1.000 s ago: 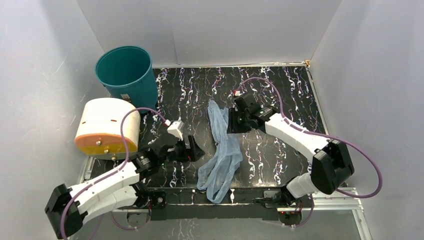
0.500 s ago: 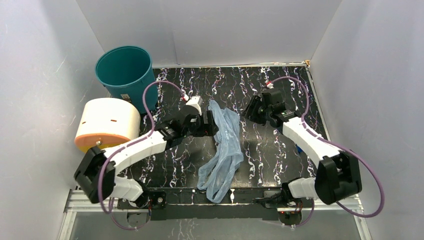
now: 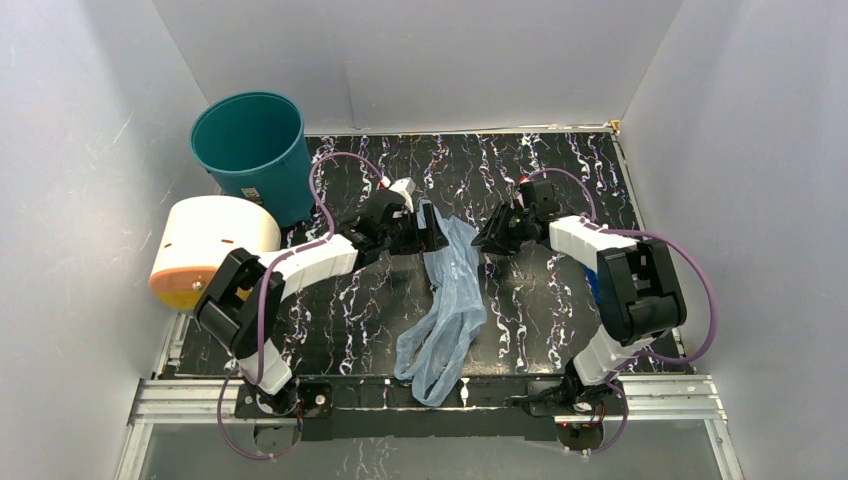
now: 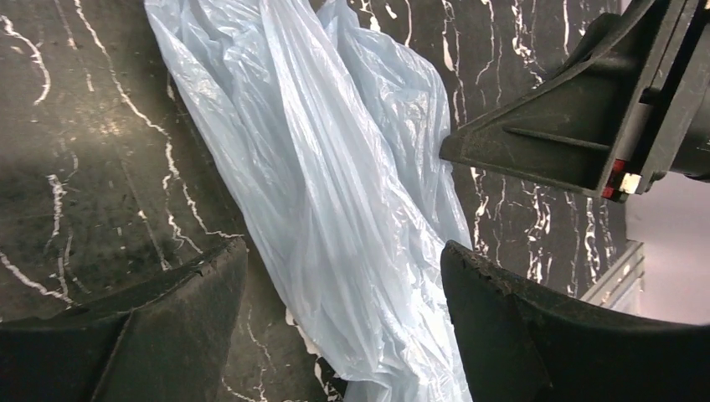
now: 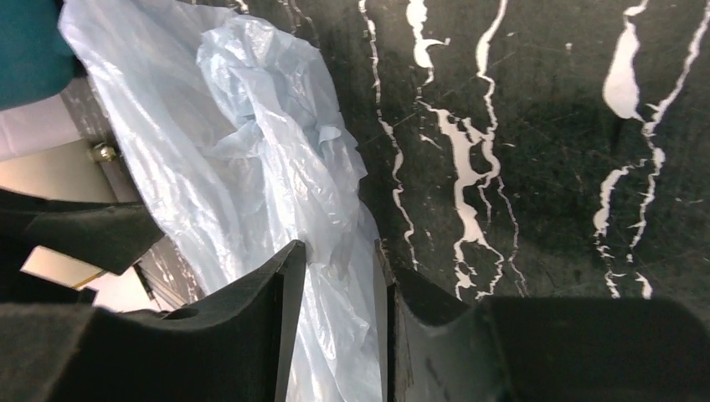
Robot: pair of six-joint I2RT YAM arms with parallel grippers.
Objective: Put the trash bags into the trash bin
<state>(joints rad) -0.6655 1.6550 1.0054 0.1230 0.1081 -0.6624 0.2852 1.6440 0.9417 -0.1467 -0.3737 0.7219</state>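
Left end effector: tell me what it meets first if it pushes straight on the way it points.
The left end effector, open, would meet the blue plastic bag first; the bag lies in line with the gap between its fingers. The right end effector sits beyond the bag, though how far is unclear.

Trash bag (image 4: 335,167) between wide-spread tool (image 4: 343,251) jaws

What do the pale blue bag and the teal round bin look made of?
The pale blue bag looks like thin plastic film: translucent, glossy, crinkled. The teal round bin seems smooth moulded plastic, judging by its plain, even walls.
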